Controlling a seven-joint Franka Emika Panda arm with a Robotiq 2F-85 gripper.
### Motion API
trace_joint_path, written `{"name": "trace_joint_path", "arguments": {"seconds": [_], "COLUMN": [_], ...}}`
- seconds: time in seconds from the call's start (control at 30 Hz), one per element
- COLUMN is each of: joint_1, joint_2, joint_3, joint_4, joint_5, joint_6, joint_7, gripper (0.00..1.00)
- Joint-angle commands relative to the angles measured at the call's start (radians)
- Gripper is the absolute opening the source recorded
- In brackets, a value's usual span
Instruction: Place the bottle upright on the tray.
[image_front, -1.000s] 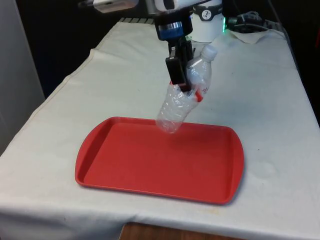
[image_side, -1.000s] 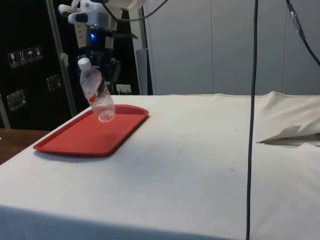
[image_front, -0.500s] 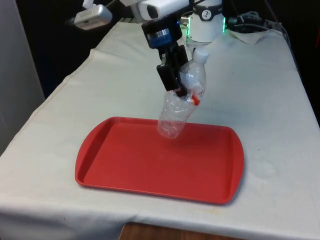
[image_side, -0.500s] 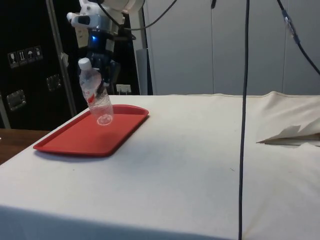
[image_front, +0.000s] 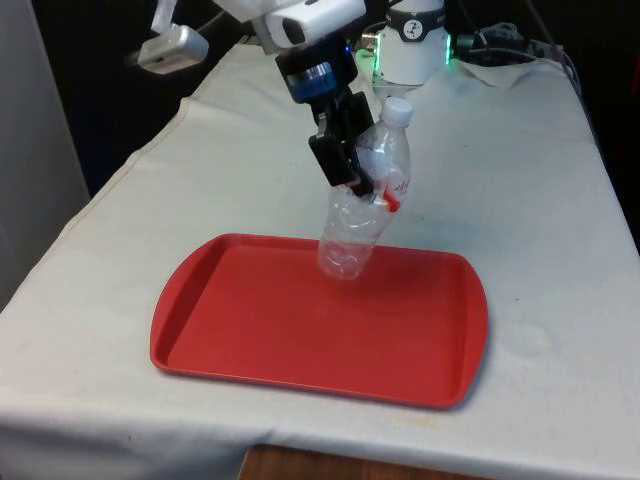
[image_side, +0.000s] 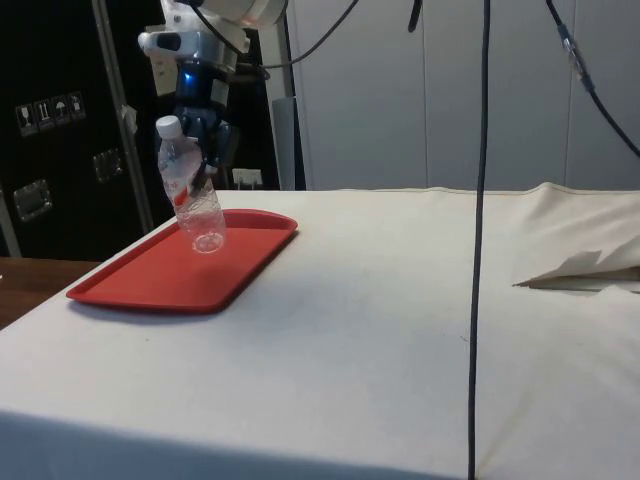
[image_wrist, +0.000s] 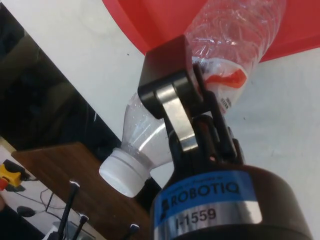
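clear crinkled plastic bottle with a white screw cap and a red-and-white label (image_front: 365, 205) hangs in the air, clamped around its middle by the black two-finger gripper (image_front: 352, 170), whose fingers press in on the label band from both sides. the bottle is tilted, not upright: in the front view its cap leans toward 1 o'clock and its base toward 7 o'clock. the base sits over the far rim of the red rectangular plastic tray (image_front: 250, 335), several centimetres above the tray floor, not touching it. in the side view the bottle (image_side: 190, 195) leans with its cap toward 11 o'clock above the tray (image_side: 150, 280). the tray lies flat on the white cloth-covered table (image_front: 560, 200).
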Motion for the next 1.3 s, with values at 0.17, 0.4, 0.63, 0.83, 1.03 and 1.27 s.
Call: {"name": "trace_joint_path", "arguments": {"seconds": [0.17, 0.4, 0.63, 0.83, 1.03, 1.27], "joint_1": [-0.009, -0.006, -0.017, -0.024, -0.024, -0.020], "joint_2": [0.002, 0.002, 0.024, 0.047, 0.081, 0.090], "joint_3": [0.005, -0.013, -0.026, -0.034, -0.054, -0.067], "joint_4": [0.005, 0.002, 0.026, 0.049, 0.089, 0.101], "joint_5": [0.018, 0.062, 0.111, 0.132, 0.162, 0.179], "joint_6": [-0.016, -0.043, -0.086, -0.109, -0.147, -0.165], "joint_7": [-0.014, -0.046, -0.085, -0.096, -0.106, -0.111], "gripper": [0.33, 0.33, 0.33, 0.33, 0.33, 0.33]}}
